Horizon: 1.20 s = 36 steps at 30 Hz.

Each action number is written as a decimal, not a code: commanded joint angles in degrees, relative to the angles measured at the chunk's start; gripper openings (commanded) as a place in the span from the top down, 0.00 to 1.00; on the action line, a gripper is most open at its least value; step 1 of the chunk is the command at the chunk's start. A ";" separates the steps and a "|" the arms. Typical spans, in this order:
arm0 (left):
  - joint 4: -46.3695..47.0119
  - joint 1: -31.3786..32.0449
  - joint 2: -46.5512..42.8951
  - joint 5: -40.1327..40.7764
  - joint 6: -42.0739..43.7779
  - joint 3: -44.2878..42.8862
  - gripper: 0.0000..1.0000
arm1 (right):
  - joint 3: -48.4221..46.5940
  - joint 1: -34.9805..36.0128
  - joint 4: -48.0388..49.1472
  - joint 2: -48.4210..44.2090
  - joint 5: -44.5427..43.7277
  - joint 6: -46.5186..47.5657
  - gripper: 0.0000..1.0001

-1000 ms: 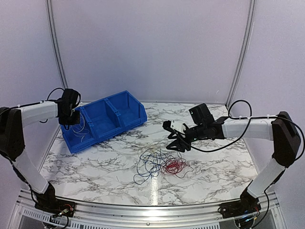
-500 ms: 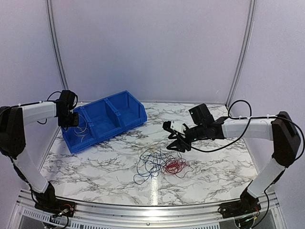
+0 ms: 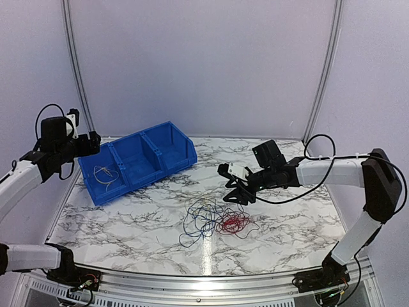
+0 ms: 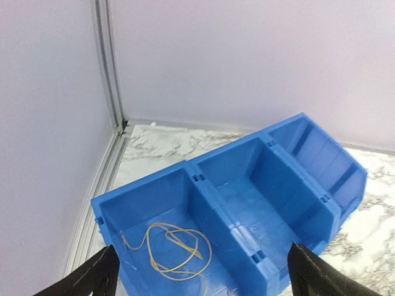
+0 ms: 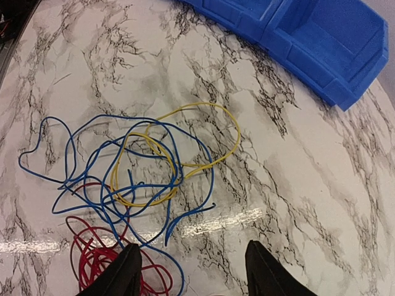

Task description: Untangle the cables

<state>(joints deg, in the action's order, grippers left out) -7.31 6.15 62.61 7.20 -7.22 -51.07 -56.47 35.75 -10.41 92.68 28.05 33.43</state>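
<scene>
My left gripper (image 3: 89,143) hangs raised at the far left of the scene, just off the left end of the blue bin (image 3: 179,157). Its fingers (image 4: 92,280) are spread wide, out at the two lower corners of the wrist view, and they have hold of nothing. Below and between them a loose yellowish wire (image 4: 173,250) lies coiled on the floor of the bin's leftmost compartment, well clear of both fingertips. The other two compartments, running to the right, show only blue plastic. The bin sits slantwise on the far left part of the marble table (image 3: 128,217).

Further right, near the middle of the table, lies the tangle of cables (image 3: 214,220). A blue wire (image 5: 123,179) loops widely on the left of the heap, a yellow wire (image 5: 185,142) runs through and past it, and a red wire (image 5: 99,259) is bunched tightly on the heap's right side as seen from above.

My right gripper (image 3: 235,192) hovers just beyond the tangle, on its far right side, pointing down and to the left toward it. Its fingers (image 5: 126,277) stand partly apart with bare marble between them, gripping nothing. In the wrist view the red bunch sits just beside one fingertip; I cannot tell whether they touch.
</scene>
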 commanded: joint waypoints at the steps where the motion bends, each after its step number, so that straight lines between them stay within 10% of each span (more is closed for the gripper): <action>1: 9.94 0.97 -1.86 -7.00 1.64 2.61 0.01 | -2.91 -0.27 0.00 0.46 -0.39 -3.04 0.42; 8: 11.63 12.52 -1.77 -8.90 6.44 2.56 0.01 | -12.29 -0.37 -3.20 5.58 -0.67 -9.99 0.41; 16: 19.66 19.88 2.12 29.06 0.05 2.70 0.01 | -26.49 -0.25 -10.81 20.26 -1.68 -11.68 0.42; 21: 20.98 17.62 1.43 7.71 0.43 4.63 0.01 | -35.66 -0.21 -16.22 29.33 1.91 -11.31 0.44; 25: 18.85 17.45 -0.01 -2.49 5.72 8.40 0.23 | -39.68 0.08 -18.99 33.40 5.59 -11.76 0.44; 29: 14.66 17.82 1.43 -8.95 6.05 5.76 0.41 | -42.88 0.43 -20.87 37.18 5.80 -12.55 0.45; 36: 14.94 17.84 1.47 -11.25 6.33 5.64 0.39 | -46.44 0.50 -24.50 40.67 8.27 -12.43 0.68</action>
<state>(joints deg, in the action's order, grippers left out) 8.29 23.94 63.94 -0.60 -2.04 -43.66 -100.31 35.88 -31.38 132.57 33.26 21.26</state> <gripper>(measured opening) 0.586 0.394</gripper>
